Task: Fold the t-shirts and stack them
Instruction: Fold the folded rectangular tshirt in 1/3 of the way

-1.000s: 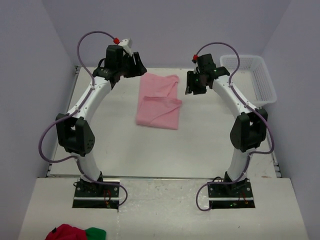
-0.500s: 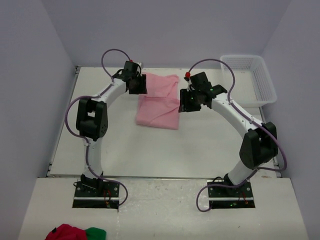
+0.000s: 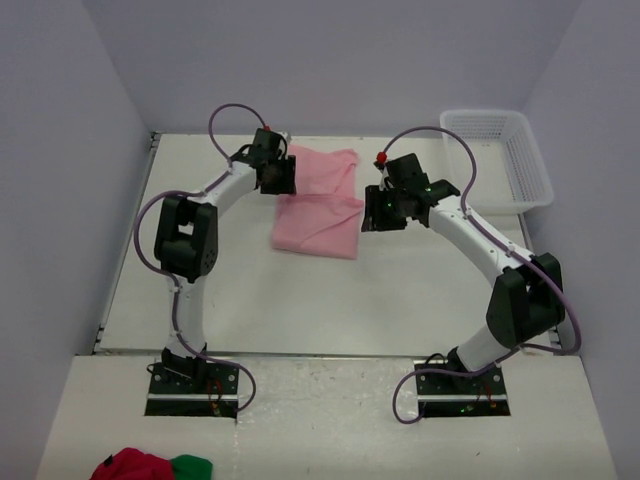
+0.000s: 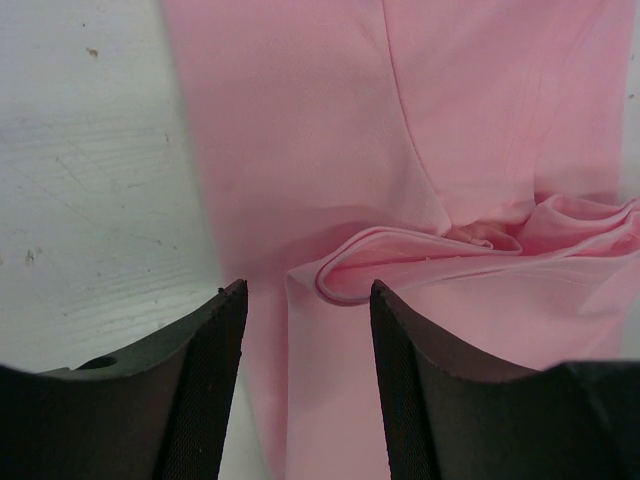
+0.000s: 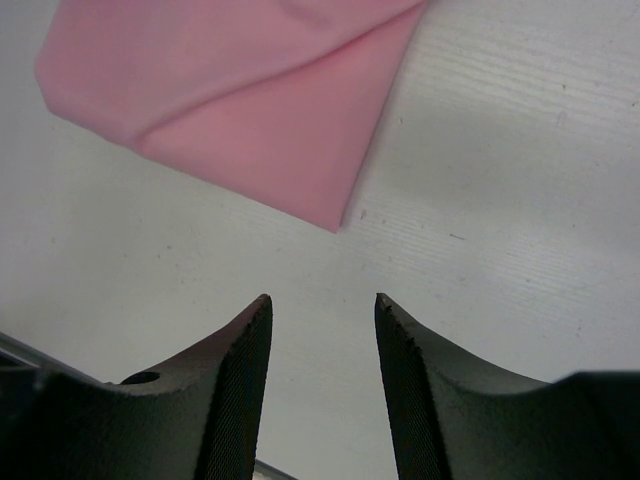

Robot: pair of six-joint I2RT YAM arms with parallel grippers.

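Spreading across most of the top view, the flat white counter (image 3: 250, 300) carried one plain light pink cotton t-shirt (image 3: 318, 210), which lay partly folded at its far middle with a crease across its width. A white plastic mesh basket (image 3: 528, 160) sat at the far right corner, well apart from the cloth.

The left gripper (image 3: 278, 175) was down at the t-shirt's far left edge. Its wrist view showed the black jaws parted and holding nothing, one over bare counter and the other over pink fabric (image 4: 300, 150), with a bunched ridge (image 4: 420, 245) just beyond them. The right gripper (image 3: 380, 210) hung just beside the garment's right side, jaws likewise spread and unloaded (only counter lay between them). The nearest pointed corner (image 5: 338, 222) was near them but outside their span.

Two risks seemed likely. If the left gripper closed where it stood, it might pinch only the top layer, or several at once, and drag the fold askew. If the right gripper closed there, it would probably catch nothing, leaving a one-sided pull that skews the shirt.
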